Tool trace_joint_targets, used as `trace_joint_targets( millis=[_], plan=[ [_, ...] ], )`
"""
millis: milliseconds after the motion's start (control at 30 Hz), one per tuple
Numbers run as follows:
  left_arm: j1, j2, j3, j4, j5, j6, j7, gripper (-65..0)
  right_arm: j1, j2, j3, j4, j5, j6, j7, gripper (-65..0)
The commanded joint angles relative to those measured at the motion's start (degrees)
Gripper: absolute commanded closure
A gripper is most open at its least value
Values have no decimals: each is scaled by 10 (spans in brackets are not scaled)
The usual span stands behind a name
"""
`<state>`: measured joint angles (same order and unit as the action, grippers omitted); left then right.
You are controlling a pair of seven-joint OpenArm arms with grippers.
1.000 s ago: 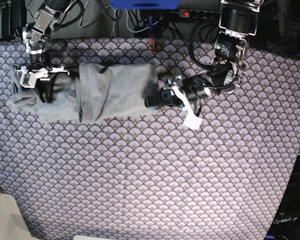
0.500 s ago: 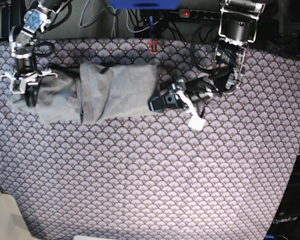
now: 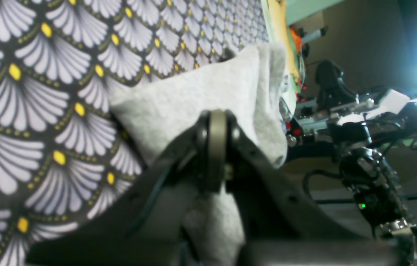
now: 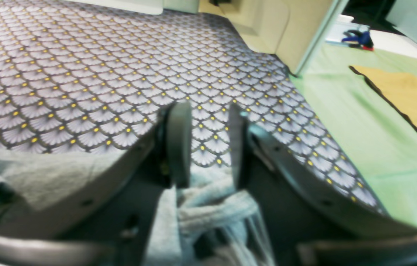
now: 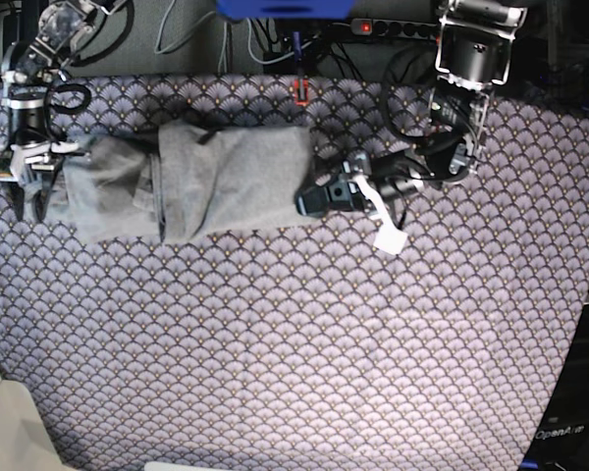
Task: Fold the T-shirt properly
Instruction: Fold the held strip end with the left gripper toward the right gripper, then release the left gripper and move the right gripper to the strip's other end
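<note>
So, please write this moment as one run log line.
T-shirt: folded strip on patterned cloth | left claw: shut on T-shirt edge | right claw: open, at other end

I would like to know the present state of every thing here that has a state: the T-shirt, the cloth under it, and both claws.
T-shirt: folded into a long strip, lying flat.
Patterned cloth: spread flat under the shirt.
Left claw: shut, pinching the shirt's edge.
Right claw: open, at the shirt's other end, holding nothing.

Left pincer (image 5: pixel 309 199), reaching in low from the far edge with its arm bent at the elbow, jaws pressed together on a fold of the T-shirt (image 5: pixel 226 177). Right pincer (image 5: pixel 27 201), pointing nearly level, jaws parted, gripping nothing.
</note>
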<state>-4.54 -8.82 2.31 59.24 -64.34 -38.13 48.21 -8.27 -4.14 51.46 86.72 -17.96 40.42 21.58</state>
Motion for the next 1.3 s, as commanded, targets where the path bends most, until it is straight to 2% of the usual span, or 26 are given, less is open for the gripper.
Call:
trace_joint_targets(
  millis=[0,67,167,300,367,500,600,833,933,967,1100,1200,1267],
  plan=[
    [-3,-9,-3,8,21,23,1,0,2,7,1,12,11,-4,-11,-259],
    [-3,-9,-3,34,21,23,1,0,3,19,-2,16,43,-4,-69,-294],
    [-1,-8,-3,75,21,23,1,0,8,55,-3,16,90,-4,-161,-326],
    [-3,-7,-3,107,5,23,10,0,20,97,-15,15,133,-4,-272,-328],
    [-4,-6,-3,110,-28,23,24,0,20,109,-15,19,148,-4,-301,-328],
    [-23,-8,2,109,-96,23,29,0,22,109,-15,19,151,-4,-312,-328],
    [-23,-6,2,109,-116,23,48,0,19,107,-15,19,152,-4,-313,-328],
    [-24,5,2,106,-93,24,136,0,19,90,-11,20,152,-4,-314,-329],
    [-23,2,-1,106,-72,25,149,0,20,79,-10,32,152,-4,-314,-329],
    [-22,1,-1,106,-63,31,150,0,19,77,-11,41,153,-4,-314,-329],
    [-19,-2,2,106,-55,136,150,0,23,57,-10,56,153,-4,-314,-329],
    [-19,-4,3,110,-55,182,150,0,23,46,-10,73,165,-4,-314,-329],
    [-22,-3,3,110,-55,194,150,0,23,42,-10,84,174,-4,-315,-329]
  ],
)
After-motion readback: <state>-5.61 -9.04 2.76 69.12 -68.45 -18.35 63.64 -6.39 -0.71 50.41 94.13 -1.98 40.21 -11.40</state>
